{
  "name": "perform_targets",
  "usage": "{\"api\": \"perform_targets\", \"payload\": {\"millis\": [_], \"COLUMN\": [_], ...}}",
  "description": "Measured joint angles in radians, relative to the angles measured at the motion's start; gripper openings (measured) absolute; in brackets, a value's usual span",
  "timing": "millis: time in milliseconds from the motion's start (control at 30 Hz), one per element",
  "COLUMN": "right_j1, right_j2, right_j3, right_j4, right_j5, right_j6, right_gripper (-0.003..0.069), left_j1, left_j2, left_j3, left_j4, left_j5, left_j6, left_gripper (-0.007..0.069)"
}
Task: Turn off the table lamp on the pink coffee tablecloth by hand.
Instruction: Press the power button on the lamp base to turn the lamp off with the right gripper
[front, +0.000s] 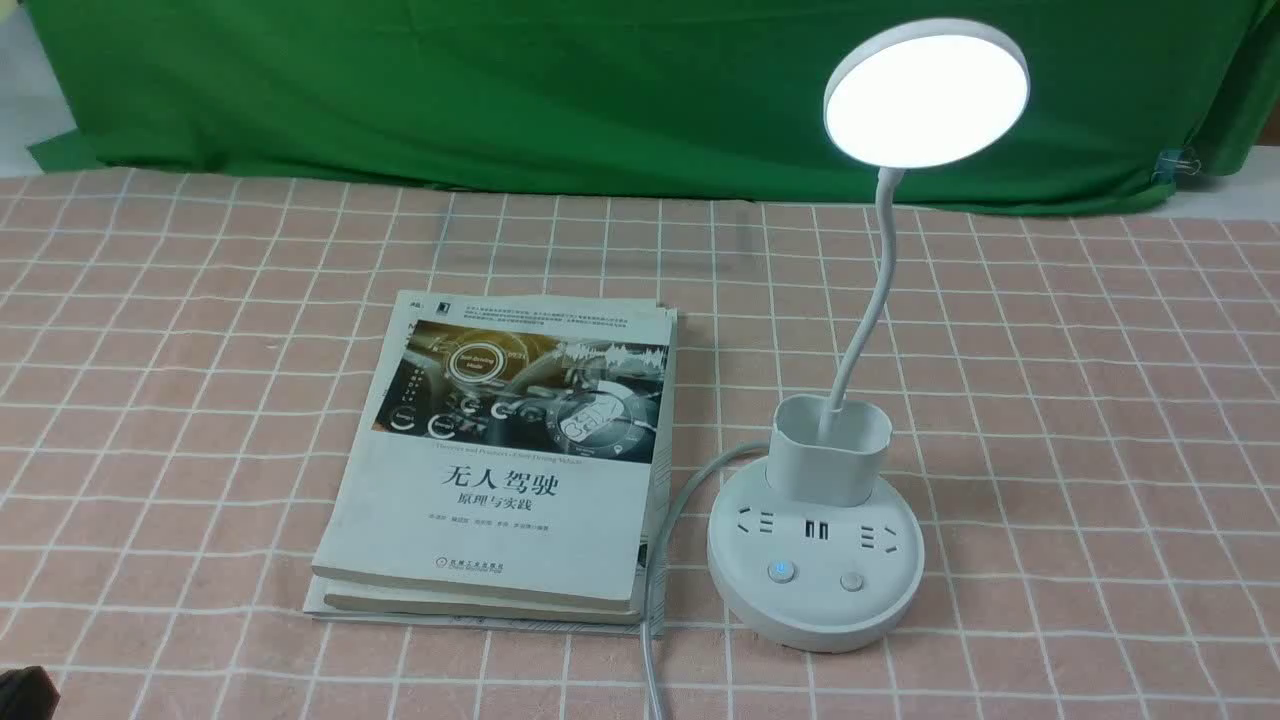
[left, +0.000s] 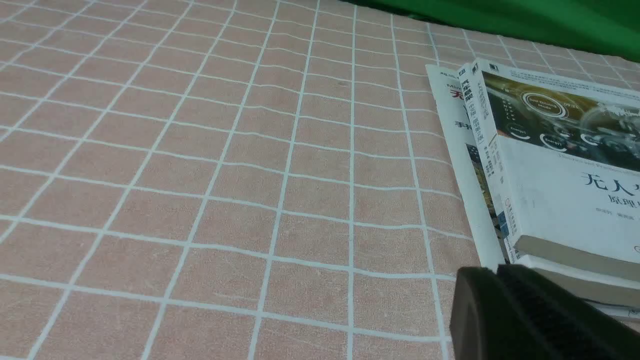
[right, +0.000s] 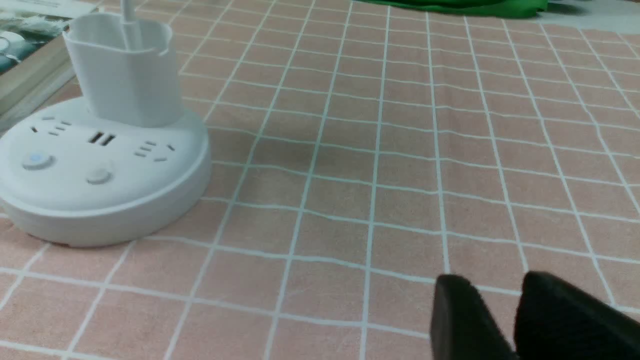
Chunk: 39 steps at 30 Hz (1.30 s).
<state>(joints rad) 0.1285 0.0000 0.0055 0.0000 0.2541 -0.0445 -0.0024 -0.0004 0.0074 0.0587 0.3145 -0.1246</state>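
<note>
Lamp (front: 927, 102) lit, upright on the pink grid tablecloth (front: 1060, 480), just to the right of the stacked books (front: 500, 470); its round base (front: 815, 625) carries two buttons, the left one (front: 781, 571) glowing blue, the right one (front: 851, 581) unlit. Right gripper (right: 492, 300) has its jaws slightly spread, a narrow gap at the tips, nothing between them, apart from the base. Left gripper (left: 496, 280) has its jaws pressed together, near the books, pinching nothing visible. Step in hand, as judged: bring the right arm over the base and press a button; no contact made. Which button works the lamp cannot be read from the pictures; the glowing one may only mark socket power, so confirm by the disc going dark. Suggested method: bring the right jaws together first, so that one blunt tip meets the small cap; approach from the near side, clear of the bendy neck (front: 868, 318) and the cup (front: 826, 465); centre above the cap, then push straight down, lightly and briefly. An off-centre push could skid the base or tip it; a second press could relight the lamp
</note>
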Motion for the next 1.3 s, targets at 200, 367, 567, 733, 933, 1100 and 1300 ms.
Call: {"api": "perform_targets", "payload": {"millis": [200,367,567,733,933,1100,1300], "right_j1": [0.0,0.0,0.0,0.0,0.0,0.0,0.0], "right_j2": [0.0,0.0,0.0,0.0,0.0,0.0,0.0], "right_j3": [0.0,0.0,0.0,0.0,0.0,0.0,0.0], "right_j4": [0.0,0.0,0.0,0.0,0.0,0.0,0.014], "right_j5": [0.0,0.0,0.0,0.0,0.0,-0.005,-0.059], "right_j6": [0.0,0.0,0.0,0.0,0.0,0.0,0.018], "right_gripper": [0.0239,0.0239,0.0239,0.0239,0.0239,0.0239,0.0239], "left_j1": [0.0,0.0,0.0,0.0,0.0,0.0,0.0], "left_j2": [0.0,0.0,0.0,0.0,0.0,0.0,0.0], "left_j3": [0.0,0.0,0.0,0.0,0.0,0.0,0.0], "left_j4": [0.0,0.0,0.0,0.0,0.0,0.0,0.0], "left_j5": [0.0,0.0,0.0,0.0,0.0,0.0,0.0], "left_j6": [0.0,0.0,0.0,0.0,0.0,0.0,0.0], "left_gripper": [0.0006,0.0006,0.0006,0.0006,0.0006,0.0006,0.0006]}}
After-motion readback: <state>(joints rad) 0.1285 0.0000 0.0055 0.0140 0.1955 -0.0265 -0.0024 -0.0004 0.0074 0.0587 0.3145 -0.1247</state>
